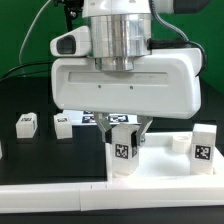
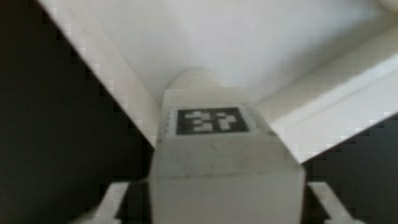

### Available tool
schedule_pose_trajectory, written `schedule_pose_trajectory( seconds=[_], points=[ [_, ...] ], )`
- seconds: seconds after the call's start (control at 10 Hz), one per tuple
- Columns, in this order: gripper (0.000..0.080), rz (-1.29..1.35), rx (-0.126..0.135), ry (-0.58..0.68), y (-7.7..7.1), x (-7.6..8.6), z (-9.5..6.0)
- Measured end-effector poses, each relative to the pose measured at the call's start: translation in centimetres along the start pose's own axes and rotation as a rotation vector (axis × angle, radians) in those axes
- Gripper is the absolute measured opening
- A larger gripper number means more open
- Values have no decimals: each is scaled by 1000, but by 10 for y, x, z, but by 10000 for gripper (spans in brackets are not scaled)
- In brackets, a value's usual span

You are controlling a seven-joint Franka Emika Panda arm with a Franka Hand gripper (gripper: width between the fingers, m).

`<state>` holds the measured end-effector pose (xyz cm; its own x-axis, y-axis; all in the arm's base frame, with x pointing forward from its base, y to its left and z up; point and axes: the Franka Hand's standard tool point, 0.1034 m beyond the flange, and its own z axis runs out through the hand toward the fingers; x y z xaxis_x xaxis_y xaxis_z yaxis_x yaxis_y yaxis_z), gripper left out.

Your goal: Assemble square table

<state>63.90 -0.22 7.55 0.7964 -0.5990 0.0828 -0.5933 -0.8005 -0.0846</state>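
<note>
Blocky white tagged leg (image 2: 217,150) pinched by claw (image 1: 126,135) over smooth plate (image 1: 165,162).

Exterior view: bright, even light, whites near clipping against the black tabletop (image 1: 25,95), slightly soft. Wrist view: heavy blur, close leg (image 2: 214,170) out of focus, its tag (image 2: 214,121) smeared.

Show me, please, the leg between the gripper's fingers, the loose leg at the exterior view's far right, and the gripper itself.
held leg (image 1: 122,153): exterior view, on its tagged front face.
far-right leg (image 1: 203,152): exterior view, on its tag.
gripper (image 1: 124,134): exterior view, midway between the fingertips.
</note>
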Motion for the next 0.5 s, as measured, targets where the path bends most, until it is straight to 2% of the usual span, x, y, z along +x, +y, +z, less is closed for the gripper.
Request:
schedule_pose_trajectory(
  seconds=[0.1, 0.2, 0.3, 0.4, 0.5],
  points=[
    [290, 147, -8, 4, 1, -1, 0],
    [290, 376, -1, -19, 3, -4, 0],
    [290, 638, 18, -73, 5, -6, 0],
    [289, 791, 24, -130, 5, -5, -1],
    [289, 801, 24, -133, 6, -1, -2]
  ],
)
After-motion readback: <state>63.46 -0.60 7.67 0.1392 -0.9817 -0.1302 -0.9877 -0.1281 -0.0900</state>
